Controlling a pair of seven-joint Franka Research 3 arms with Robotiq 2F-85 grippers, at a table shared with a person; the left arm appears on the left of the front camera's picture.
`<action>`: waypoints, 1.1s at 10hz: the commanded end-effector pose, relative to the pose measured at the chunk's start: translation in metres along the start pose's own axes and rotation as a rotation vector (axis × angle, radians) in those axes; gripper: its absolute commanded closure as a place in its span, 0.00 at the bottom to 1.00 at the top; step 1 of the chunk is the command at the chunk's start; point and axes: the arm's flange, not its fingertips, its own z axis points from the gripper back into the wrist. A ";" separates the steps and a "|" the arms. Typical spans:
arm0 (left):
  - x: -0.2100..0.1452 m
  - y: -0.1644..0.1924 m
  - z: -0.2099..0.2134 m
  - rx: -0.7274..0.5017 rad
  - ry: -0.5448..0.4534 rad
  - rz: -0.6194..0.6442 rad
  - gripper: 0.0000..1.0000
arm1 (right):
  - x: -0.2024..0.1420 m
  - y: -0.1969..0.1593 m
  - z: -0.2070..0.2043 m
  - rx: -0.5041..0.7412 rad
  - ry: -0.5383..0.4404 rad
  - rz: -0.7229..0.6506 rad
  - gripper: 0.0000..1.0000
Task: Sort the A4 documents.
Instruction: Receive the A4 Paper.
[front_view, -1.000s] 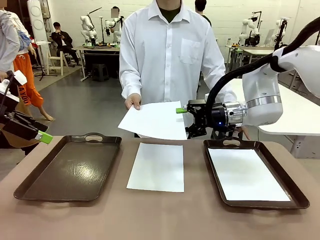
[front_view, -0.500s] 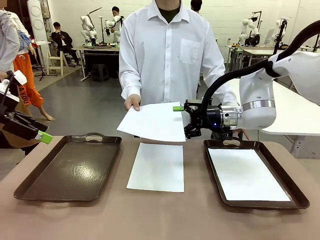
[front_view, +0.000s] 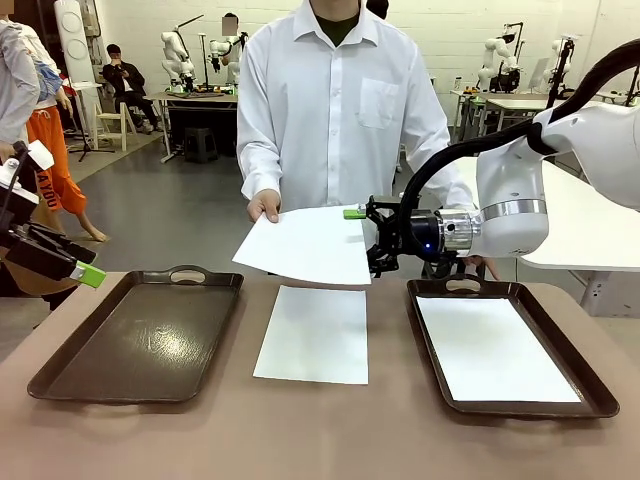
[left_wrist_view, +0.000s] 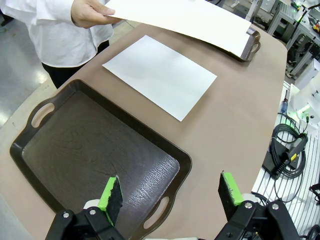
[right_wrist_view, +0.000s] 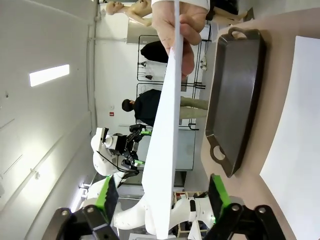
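Centre frame: my right gripper (front_view: 366, 241), shifted left since second ago, jaws wide astride right edge of sheet (front_view: 300, 245) in person's hand (front_view: 265, 205), not pinching. Left gripper (left_wrist_view: 170, 197), far left: jaws apart, empty. Second sheet (front_view: 313, 333) mid-table, third sheet (front_view: 493, 348) in right tray (front_view: 461, 285).

A person in a white shirt is holding an A4 sheet (front_view: 300, 245) out over the tabletop's (front_view: 330, 430) far edge, one hand (front_view: 265, 205) pinching its left corner. The right gripper (front_view: 366, 240) is straddling the sheet's right edge, its jaws standing apart above and below. A second sheet (front_view: 312, 333) is lying mid-tabletop between the left tray (front_view: 140, 335) and the right tray (front_view: 421, 330), which is carrying a third sheet (front_view: 495, 348). The left gripper (front_view: 88, 262) is hanging beyond the left edge.
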 end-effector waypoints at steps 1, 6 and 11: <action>-0.002 0.003 -0.001 -0.008 -0.018 -0.012 0.00 | 0.008 0.000 -0.004 -0.026 0.042 -0.020 0.17; -0.002 0.003 -0.001 -0.008 -0.018 -0.012 0.00 | 0.009 -0.002 -0.002 -0.051 0.030 -0.024 0.62; -0.002 0.003 -0.001 -0.008 -0.018 -0.012 0.00 | 0.008 -0.005 -0.001 -0.045 0.034 -0.029 1.00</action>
